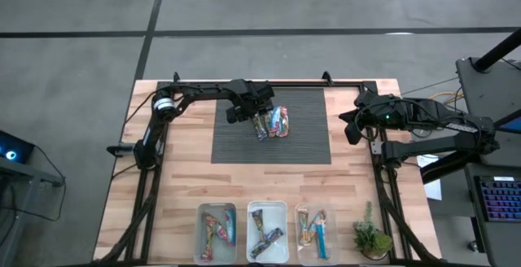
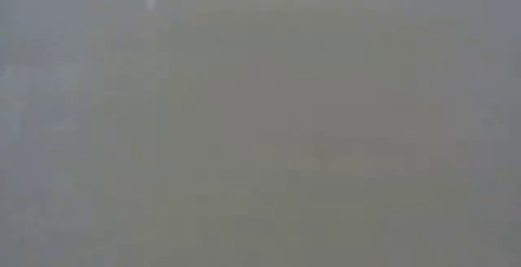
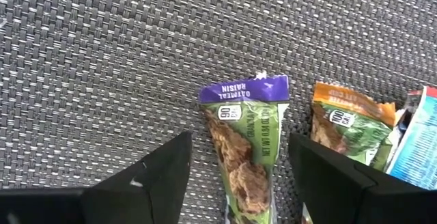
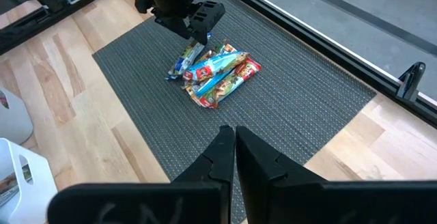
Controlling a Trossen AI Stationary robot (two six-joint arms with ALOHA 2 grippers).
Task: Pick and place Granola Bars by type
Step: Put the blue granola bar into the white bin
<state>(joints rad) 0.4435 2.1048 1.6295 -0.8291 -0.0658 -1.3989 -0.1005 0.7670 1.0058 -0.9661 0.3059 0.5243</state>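
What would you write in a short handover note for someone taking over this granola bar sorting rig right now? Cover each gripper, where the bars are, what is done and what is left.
Left gripper: open, down over the mat, fingers either side of the purple-ended bar.
Right gripper: shut, empty, waiting at the table's right side.
Bars: a small pile remains on the mat.
Done: several bars already lie in the three bins at the front edge.
Left: close on the purple-ended bar, bin it by type, then clear the remaining pile.
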